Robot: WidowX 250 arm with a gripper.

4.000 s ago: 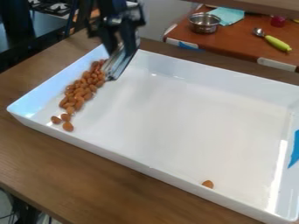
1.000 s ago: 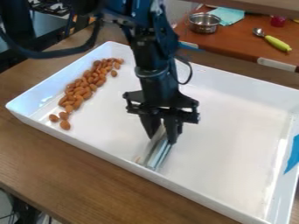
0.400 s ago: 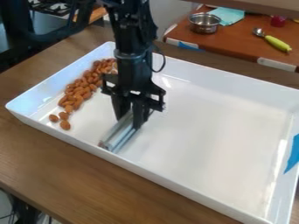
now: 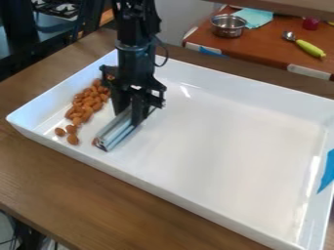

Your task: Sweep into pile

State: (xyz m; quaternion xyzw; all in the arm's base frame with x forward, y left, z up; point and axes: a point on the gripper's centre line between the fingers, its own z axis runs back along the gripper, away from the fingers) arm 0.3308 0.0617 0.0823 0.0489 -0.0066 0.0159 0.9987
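Observation:
Over the left part of the white tray (image 4: 215, 141), my gripper (image 4: 129, 119) is shut on a silvery metal sweeping tool (image 4: 117, 131). The tool slants down to the tray floor, its lower end close to the front wall. A lone almond (image 4: 94, 142) peeks out at the left side of that end. Left of the tool, a long pile of almonds (image 4: 86, 104) lies along the tray's left wall, with a few looser ones (image 4: 72, 139) at its front end. The gripper and arm cover part of the pile's far end.
The tray's raised walls surround the work area on a brown wooden table (image 4: 78, 188). Blue tape (image 4: 326, 168) marks the right wall. Behind, a second table holds a metal pot (image 4: 228, 26), a teal cloth (image 4: 254, 17) and a green-handled spoon (image 4: 309, 48).
The gripper went from the far left to the front middle, then slid left with the tool. The lone almond from the front right is now near the front left, beside the tool.

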